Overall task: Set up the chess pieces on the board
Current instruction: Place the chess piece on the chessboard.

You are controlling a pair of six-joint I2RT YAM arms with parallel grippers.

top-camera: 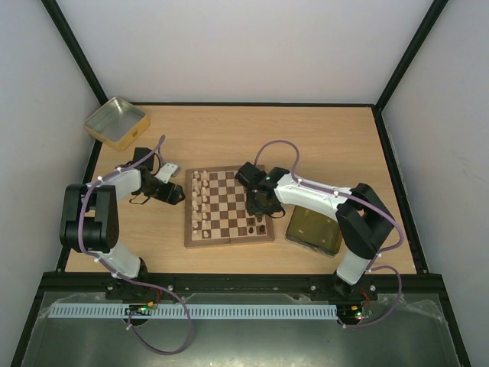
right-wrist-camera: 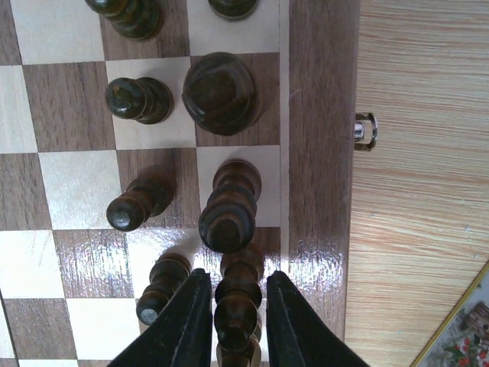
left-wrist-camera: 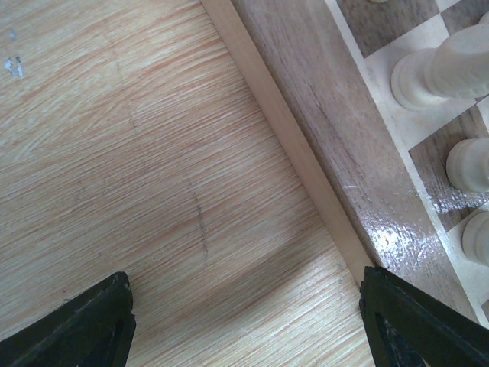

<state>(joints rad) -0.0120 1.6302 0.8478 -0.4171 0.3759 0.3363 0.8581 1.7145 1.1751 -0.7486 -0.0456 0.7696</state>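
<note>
The left arm (top-camera: 93, 218) rose from its near-left base, folded at the elbow and reached right and slightly far. The left end effector (top-camera: 174, 194) was held low, its two dark fingers (left-wrist-camera: 84, 325) spread wide apart. The right arm (top-camera: 361, 223) stood up from the near-right base, bent at the elbow and stretched its pale forearm left, wrist tipped downward. The right end effector (right-wrist-camera: 238, 306) had its fingers (right-wrist-camera: 187, 325) drawn close, letting go of a dark chess piece (right-wrist-camera: 237, 287) between them.
</note>
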